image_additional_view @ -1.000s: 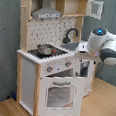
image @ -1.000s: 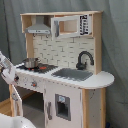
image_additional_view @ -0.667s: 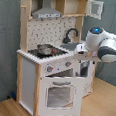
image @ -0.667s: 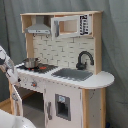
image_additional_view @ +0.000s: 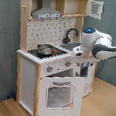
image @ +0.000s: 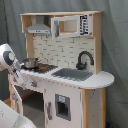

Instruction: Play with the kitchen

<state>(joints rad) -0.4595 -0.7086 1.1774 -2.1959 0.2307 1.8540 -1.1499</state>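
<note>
1. Toy kitchen (image: 65, 75) upright mid-scene in both exterior views; pot (image_additional_view: 44, 49) on the stove, oven door (image_additional_view: 58, 92) open.
2. Arm (image_additional_view: 98, 45) at the counter edge.
3. Pincer apart.
4. Step, as judged: approach, nothing contacted. Next calls for picking one target, faucet (image: 84, 58) or pot.

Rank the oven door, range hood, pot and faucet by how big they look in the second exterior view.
1. oven door
2. range hood
3. pot and faucet: these look alike in size, and the pot is nearer the camera, so I won't rank them.
</note>
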